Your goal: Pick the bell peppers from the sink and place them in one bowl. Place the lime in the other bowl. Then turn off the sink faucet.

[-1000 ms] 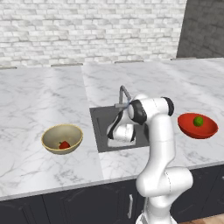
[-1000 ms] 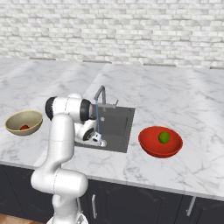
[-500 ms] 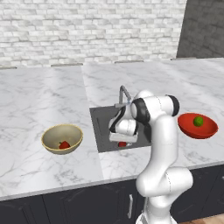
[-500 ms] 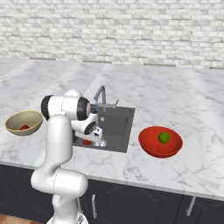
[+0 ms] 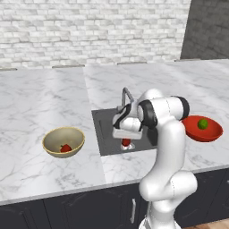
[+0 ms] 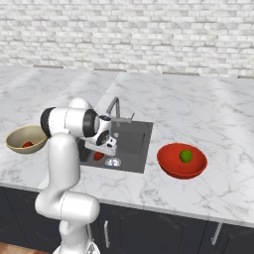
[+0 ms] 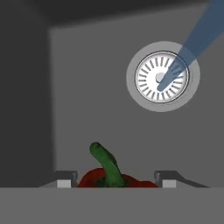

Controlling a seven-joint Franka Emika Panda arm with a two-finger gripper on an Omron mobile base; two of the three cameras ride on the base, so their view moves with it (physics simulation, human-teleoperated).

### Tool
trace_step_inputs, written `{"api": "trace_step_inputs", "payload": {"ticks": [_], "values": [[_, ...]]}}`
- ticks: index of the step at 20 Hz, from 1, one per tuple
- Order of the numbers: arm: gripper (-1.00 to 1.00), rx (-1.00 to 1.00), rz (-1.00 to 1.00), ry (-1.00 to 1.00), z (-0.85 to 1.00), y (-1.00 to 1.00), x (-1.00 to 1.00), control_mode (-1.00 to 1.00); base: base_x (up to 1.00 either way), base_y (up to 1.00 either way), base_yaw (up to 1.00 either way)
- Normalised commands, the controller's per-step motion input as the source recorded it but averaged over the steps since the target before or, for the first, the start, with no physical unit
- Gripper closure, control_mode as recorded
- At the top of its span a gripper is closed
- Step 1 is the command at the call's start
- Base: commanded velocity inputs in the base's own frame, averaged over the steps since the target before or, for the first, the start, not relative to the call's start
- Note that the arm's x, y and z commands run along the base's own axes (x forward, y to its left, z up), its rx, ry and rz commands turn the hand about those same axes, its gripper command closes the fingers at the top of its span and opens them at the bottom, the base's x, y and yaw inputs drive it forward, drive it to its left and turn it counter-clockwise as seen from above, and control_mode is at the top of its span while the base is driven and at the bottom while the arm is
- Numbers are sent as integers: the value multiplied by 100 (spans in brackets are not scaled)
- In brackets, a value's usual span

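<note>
One red pepper (image 7: pixel 114 178) (green stem up) is over the dark sink (image 5: pixel 103 129); another (image 5: pixel 65 148) lies in the tan bowl (image 5: pixel 63 142). The lime (image 6: pixel 186 156) sits in the red bowl (image 6: pixel 181 161).

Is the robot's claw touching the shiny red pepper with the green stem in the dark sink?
Touching. In the hand view, the two-finger gripper has a fingertip pressed against each side of the glossy red bell pepper, with no gap showing.

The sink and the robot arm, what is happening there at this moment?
The tool is down in the sink, closed around a red bell pepper near the drain, with water running from the faucet. The other pepper lies in the tan bowl, and the lime sits in the red bowl.
</note>
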Motion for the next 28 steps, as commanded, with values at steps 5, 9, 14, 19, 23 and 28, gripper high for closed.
{"api": "trace_step_inputs", "payload": {"ticks": [5, 9, 14, 19, 23, 28], "values": [[100, 0, 0, 0, 43, -13, 0, -100, 0, 0, 0], [100, 0, 0, 0, 49, 0, 0, -100, 0, 0, 0], [100, 0, 0, 0, 53, 0, -7, -100, 0, 0, 0], [100, 0, 0, -3, 48, 0, -30, -100, 0, 0, 0], [100, -1, 0, -8, 41, 3, -39, -100, 0, 0, 0], [100, -1, 2, -16, 18, 17, -52, -100, 0, 0, 0]]}}
